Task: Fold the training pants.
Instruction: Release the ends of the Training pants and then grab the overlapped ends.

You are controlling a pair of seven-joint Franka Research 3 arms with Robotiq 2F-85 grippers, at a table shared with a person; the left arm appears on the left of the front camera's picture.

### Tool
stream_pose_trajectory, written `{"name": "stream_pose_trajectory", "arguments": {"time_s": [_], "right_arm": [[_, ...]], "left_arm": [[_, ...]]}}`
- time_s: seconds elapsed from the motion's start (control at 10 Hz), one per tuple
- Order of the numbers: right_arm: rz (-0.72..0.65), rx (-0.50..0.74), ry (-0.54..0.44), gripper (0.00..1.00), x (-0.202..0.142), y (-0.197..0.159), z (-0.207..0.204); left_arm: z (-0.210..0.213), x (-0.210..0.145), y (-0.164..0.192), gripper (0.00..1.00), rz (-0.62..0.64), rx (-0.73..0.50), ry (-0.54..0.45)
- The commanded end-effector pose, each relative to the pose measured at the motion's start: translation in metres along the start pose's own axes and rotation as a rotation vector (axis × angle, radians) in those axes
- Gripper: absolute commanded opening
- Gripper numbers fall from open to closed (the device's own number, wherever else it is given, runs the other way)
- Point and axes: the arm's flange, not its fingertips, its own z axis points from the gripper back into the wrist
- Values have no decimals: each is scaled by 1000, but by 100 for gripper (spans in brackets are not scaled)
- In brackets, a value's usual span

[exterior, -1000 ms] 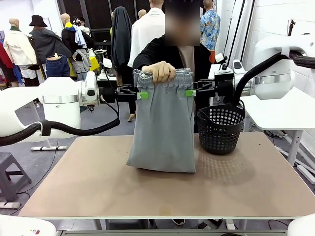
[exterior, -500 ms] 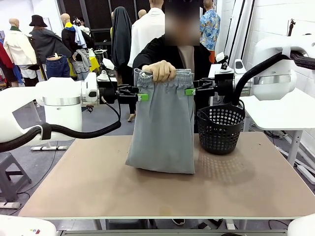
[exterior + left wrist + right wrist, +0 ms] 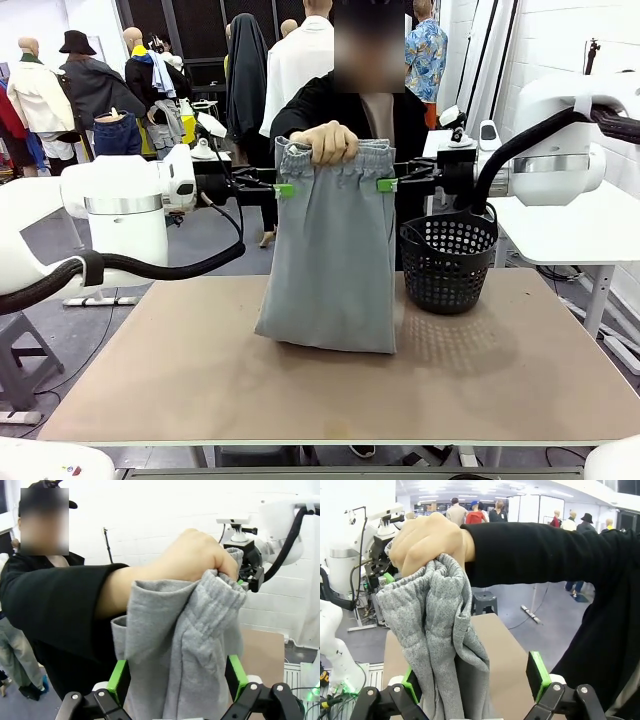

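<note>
Between the jaws of the left gripper (image 3: 284,189) and of the right gripper (image 3: 386,185), which face each other, hangs one pair of light grey soft-fabric training pants (image 3: 330,260) with a gathered elastic waistband. One side edge of the waistband sits inside each gripper. Both grippers stand spread wide with cloth between their green pads, and neither is pinching it. Above and midway between the two end effectors, one hand (image 3: 325,143) of the person bunches the waistband and carries the garment. Below them, the folded lower end hangs over the flat brown table (image 3: 200,380). Below the right gripper, just beside the pants, stands one black perforated plastic basket (image 3: 448,262). The count is one garment, one basket, two grippers and one holding hand. The fabric looks light, limp and not fragile. It will probably sag and drape once released rather than keep any shape. The thick gathered waistband offers the surest hold, best taken at its two side corners, where the jaws already stand.
</note>
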Motion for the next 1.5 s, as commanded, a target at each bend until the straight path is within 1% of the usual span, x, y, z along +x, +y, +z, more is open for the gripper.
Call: {"name": "stream_pose_trajectory", "arguments": {"time_s": [0.0,0.1,0.2,0.3,0.5,0.8,0.9,1.0,1.1,1.2,1.4], "right_arm": [[17,-61,-18,100,-4,5,1],[26,-86,-14,100,-4,5,2],[28,-85,-21,100,-3,6,3],[28,-83,-25,100,-4,5,2],[35,-100,-31,100,-3,6,3],[41,-115,-30,100,-5,3,3],[48,-96,-39,100,-5,1,3],[41,-29,-55,100,-7,-2,3],[17,13,-63,100,-9,-6,5],[11,46,-70,100,-12,-10,8],[15,60,-75,100,-14,-14,8]], "left_arm": [[-2,-8,-3,100,-41,67,-46],[-3,-8,-1,100,-45,75,-51],[-5,-9,0,100,-42,68,-51],[-10,-10,4,100,-46,22,-52],[-15,-10,6,100,-63,0,-37],[-14,-9,7,100,-145,82,-16],[-16,-9,7,100,-147,48,-24],[-18,-9,9,100,-128,-7,-49],[-21,-9,10,100,-121,-54,-57],[-23,-8,12,100,-116,-77,-51],[-27,-8,16,100,-107,-97,-59]]}}
